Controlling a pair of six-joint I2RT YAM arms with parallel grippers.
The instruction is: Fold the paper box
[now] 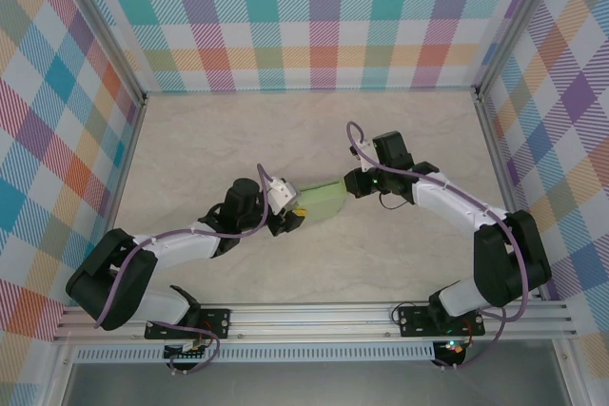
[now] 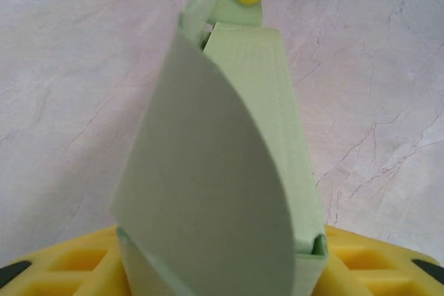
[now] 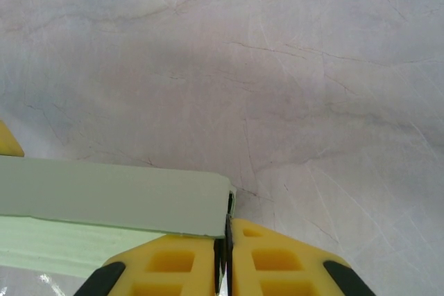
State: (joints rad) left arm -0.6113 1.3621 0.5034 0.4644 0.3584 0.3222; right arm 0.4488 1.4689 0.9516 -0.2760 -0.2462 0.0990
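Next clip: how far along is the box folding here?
Done: the card already forms a slim paper box with raised walls. In hand: the right gripper pinches one end, and the left gripper straddles the other end; whether it grips is unclear. Left: a curved flap stands loose, not tucked in.
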